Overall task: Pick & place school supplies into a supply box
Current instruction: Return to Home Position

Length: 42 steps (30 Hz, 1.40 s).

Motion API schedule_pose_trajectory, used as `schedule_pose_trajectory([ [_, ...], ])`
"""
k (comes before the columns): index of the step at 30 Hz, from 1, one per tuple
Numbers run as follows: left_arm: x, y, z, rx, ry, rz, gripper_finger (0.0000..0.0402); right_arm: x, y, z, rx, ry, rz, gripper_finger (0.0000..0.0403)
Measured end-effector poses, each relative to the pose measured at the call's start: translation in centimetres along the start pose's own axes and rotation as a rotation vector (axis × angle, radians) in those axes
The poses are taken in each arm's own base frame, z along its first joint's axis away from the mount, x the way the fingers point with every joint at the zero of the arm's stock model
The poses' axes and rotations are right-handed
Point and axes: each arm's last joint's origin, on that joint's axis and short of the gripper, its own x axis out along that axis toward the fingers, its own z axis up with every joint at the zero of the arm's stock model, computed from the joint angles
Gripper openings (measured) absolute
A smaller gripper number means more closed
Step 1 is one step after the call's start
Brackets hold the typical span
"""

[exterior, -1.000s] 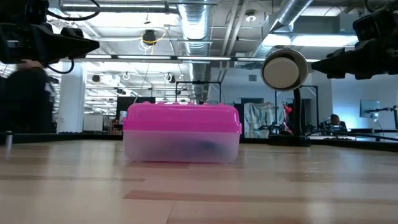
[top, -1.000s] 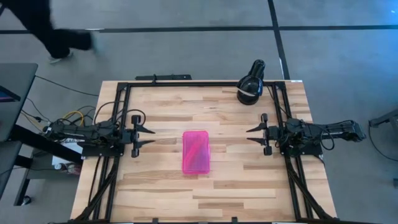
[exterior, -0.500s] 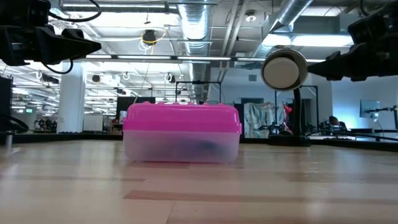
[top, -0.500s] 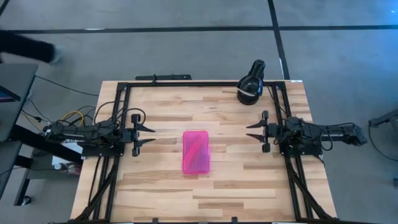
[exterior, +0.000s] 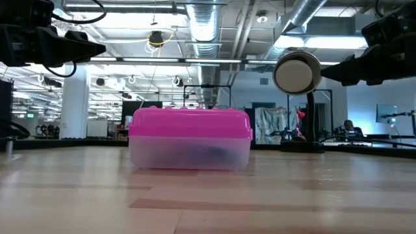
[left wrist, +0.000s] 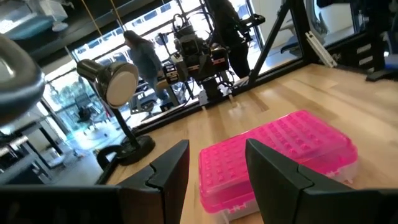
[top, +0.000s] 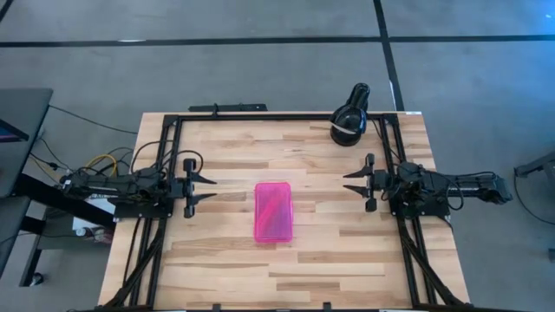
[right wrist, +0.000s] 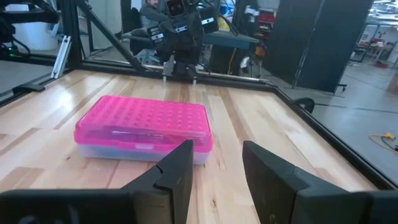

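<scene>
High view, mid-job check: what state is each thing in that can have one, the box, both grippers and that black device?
Pink-lidded clear plastic supply box: lid shut, lying flat mid-table, touched by neither gripper.
Left gripper: open, empty, off the box's left side, pointing at it.
Right gripper: open, empty, off the box's right side, pointing at it.
Black round device on a stand: upright at the table's far right corner; on or off cannot be told.

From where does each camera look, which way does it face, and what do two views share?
High view: overhead, straight down; left gripper and right gripper flank pink-lidded clear plastic box.
Low view: table height, level across; grippers near upper corners.
Left wrist view: past own fingers at box.
Right wrist view: same, opposite side.
Shared: both wrist views show box.
</scene>
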Motion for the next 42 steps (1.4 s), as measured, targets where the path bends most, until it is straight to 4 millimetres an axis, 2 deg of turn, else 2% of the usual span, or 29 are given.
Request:
schedule_pose_trajectory([
  [8,0.00,-0.03,0.01,-0.142,-0.002,-0.009,0.0153,0.00,0.00,0.00,0.018,0.000,0.000,0.0134],
  [42,0.00,-0.04,0.00,-0.157,-0.003,-0.011,0.0153,0.00,0.00,0.00,0.018,0.000,0.000,0.0133],
])
